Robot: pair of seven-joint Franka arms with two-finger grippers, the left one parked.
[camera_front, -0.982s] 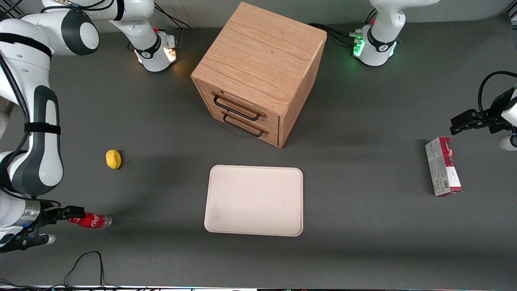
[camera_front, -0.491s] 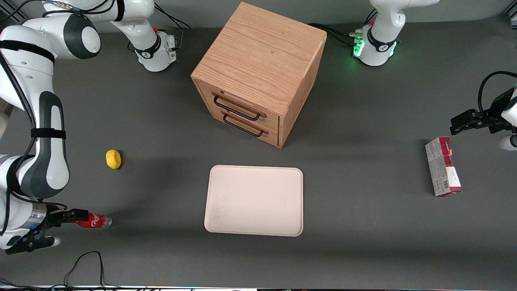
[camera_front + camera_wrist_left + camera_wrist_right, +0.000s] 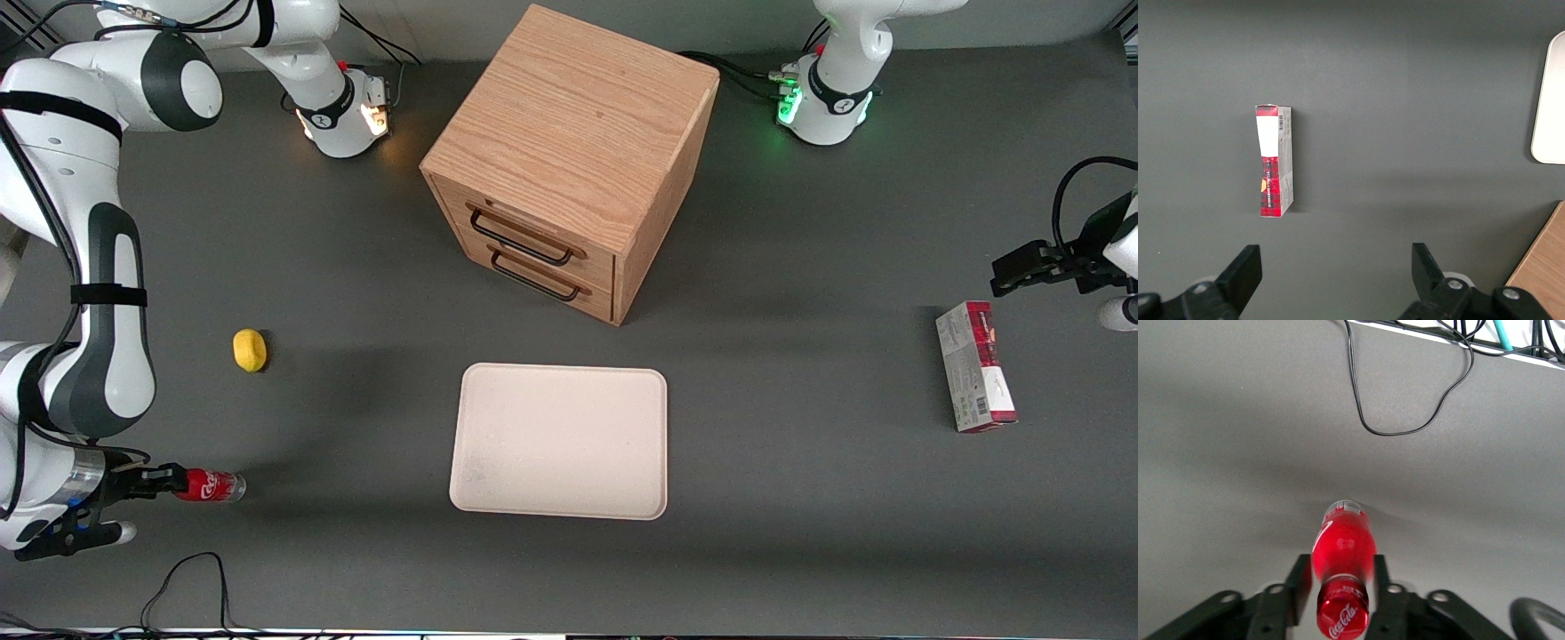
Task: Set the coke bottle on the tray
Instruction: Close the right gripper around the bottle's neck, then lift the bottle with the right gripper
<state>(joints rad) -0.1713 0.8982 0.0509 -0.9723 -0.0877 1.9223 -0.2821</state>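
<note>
While lying on the table, coke bottle with its neck between the closing gripper fingers, well apart from the tray.

The working arm has glossy white shells, dark grey joint bands, and a black gripper.

Dark grey table. Wooden drawer cabinet stood mid-table, turned at an angle, two drawers in its front, both shut. Each carried a black wire handle: upper handle, lower handle. Small yellow lemon lay alone toward the working arm's end, nearer the front camera than the cabinet. Red-and-grey carton box lay flat toward the parked arm's end, barcode on one end. Black cable looped at the table edge nearest the camera.
</note>
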